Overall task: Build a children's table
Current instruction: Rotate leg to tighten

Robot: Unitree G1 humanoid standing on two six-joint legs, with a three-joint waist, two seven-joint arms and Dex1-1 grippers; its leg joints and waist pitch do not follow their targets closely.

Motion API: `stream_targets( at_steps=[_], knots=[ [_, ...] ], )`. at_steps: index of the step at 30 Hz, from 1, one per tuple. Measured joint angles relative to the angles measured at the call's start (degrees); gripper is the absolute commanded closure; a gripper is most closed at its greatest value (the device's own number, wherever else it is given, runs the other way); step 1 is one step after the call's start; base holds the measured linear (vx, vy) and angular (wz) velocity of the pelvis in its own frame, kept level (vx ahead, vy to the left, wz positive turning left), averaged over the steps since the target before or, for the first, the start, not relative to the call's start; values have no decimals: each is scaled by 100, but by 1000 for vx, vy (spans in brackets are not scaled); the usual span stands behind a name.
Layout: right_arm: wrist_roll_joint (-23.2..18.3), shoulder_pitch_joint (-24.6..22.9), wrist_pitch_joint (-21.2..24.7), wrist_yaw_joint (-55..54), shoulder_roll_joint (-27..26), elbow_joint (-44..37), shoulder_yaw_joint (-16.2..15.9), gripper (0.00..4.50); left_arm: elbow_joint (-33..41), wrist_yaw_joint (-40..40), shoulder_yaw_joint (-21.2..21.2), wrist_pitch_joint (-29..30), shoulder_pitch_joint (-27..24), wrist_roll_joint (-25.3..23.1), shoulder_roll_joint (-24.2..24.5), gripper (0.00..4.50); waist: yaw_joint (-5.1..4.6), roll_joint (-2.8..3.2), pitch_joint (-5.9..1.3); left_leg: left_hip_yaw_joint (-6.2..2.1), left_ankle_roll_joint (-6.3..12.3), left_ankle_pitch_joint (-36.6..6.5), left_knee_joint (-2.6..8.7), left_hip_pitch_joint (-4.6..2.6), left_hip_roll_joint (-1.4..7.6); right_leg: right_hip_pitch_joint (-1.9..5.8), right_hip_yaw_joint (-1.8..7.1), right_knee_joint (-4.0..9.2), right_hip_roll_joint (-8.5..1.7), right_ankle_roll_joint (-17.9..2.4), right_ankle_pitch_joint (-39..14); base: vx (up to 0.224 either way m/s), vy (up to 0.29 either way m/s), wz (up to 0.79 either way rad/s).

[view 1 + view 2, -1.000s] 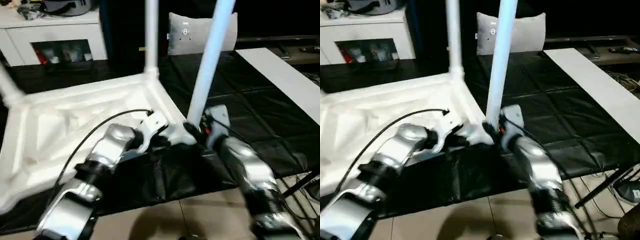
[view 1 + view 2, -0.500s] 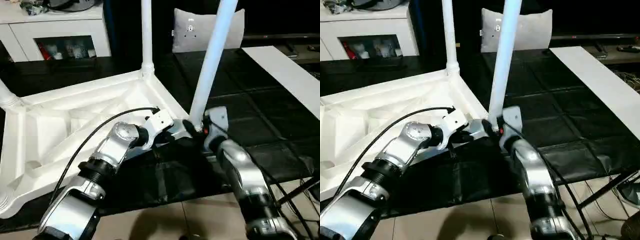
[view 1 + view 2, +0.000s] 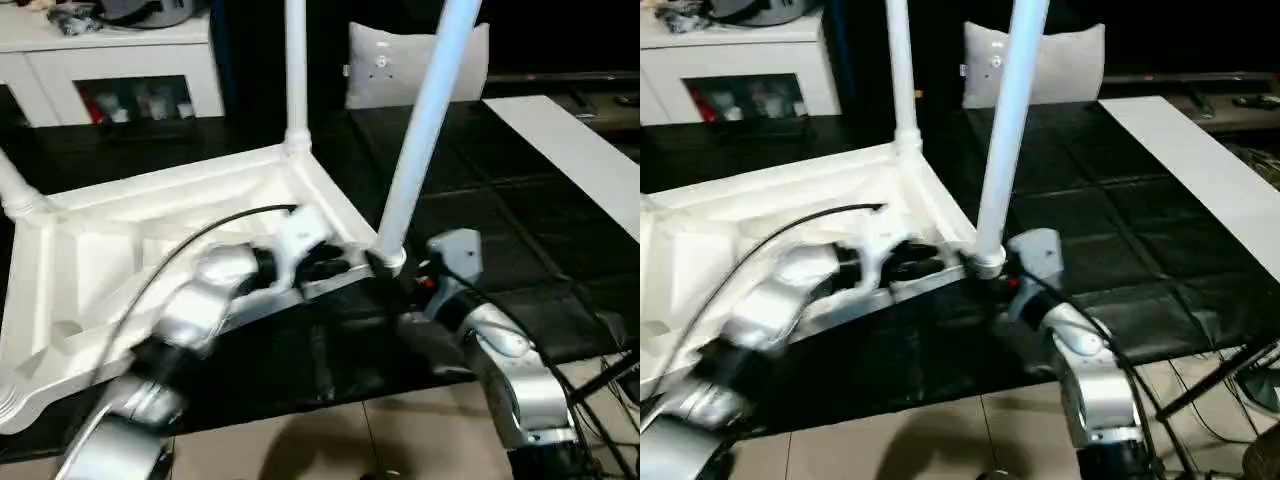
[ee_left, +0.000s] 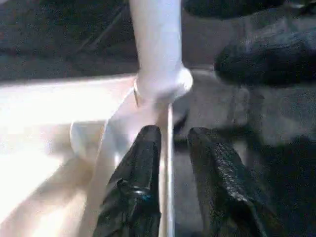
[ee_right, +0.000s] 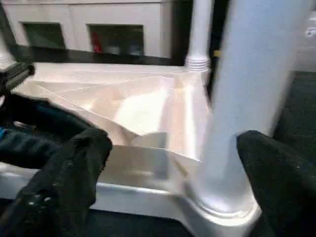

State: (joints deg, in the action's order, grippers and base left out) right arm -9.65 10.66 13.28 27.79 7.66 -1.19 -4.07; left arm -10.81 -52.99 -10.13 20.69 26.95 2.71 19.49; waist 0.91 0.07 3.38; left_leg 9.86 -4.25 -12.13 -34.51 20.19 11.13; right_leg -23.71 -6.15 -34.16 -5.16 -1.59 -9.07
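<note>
While the table (image 3: 150, 240) lies upside down on the black mat (image 3: 480, 200), legs up, the right gripper (image 5: 168, 163) is spread wide around the near leg (image 3: 425, 130), not pinching. The left gripper (image 4: 170, 163) sits slightly parted over the rim, gripping nothing.

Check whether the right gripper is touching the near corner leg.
Apart. In the right wrist view the right gripper stands wide open, and the near corner leg rises between its fingers with a gap on the left side.

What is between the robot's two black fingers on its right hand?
The near table leg stands between the right gripper's wide-open fingers, as the right wrist view shows.
</note>
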Motion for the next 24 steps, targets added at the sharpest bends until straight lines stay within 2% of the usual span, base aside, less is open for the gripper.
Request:
stream_targets(
  at_steps=[4, 6, 11, 17, 20, 24],
  knots=[
    [-32, 248, 167, 63, -129, 37, -132, 0, 1262, -495, 122, 1009, -773, 276, 954, 326, -46, -7, 0, 0, -3, 1, 4, -2, 0, -5, 7, 0, 3, 3, -2, 0, 0, 0],
    [0, 534, 192, 37, -198, 312, -180, 0, 1827, -686, 164, 1509, -1174, 449, 1323, 326, -56, -32, -5, 2, -4, 2, 3, -8, -6, -5, 18, -3, 1, 2, -1, 0, 0, 0],
    [134, 1433, 305, -124, -337, 1341, -228, 0, 2751, -786, 200, 2455, -1738, 611, 1835, 326, -56, -65, -13, 0, -16, 9, 1, -18, -17, -3, 38, -6, 3, -1, 0, 0, 0, 0],
    [164, 2090, 396, -833, -616, 2316, -67, 0, 2835, -387, -2, 3002, -1889, 368, 1851, 326, -62, -83, -20, -1, -23, 13, 1, -18, -20, -2, 44, -12, 5, -1, 1, 0, 0, 0],
    [251, 2351, 225, -1261, -570, 2795, 197, 0, 2872, -62, -48, 3196, -2012, 257, 1854, 326, 2, -93, -26, -4, -28, 16, 0, -16, -21, -4, 43, -13, 5, 0, 0, 0, 0, 0],
    [253, 2534, 48, -1538, -364, 3198, 492, 0, 2731, 426, -6, 3069, -1994, 125, 1639, 326, 90, -95, -27, -3, -30, 18, -3, -17, -24, 3, 46, -21, 3, 0, 0, 0, 0, 0]
  ],
)
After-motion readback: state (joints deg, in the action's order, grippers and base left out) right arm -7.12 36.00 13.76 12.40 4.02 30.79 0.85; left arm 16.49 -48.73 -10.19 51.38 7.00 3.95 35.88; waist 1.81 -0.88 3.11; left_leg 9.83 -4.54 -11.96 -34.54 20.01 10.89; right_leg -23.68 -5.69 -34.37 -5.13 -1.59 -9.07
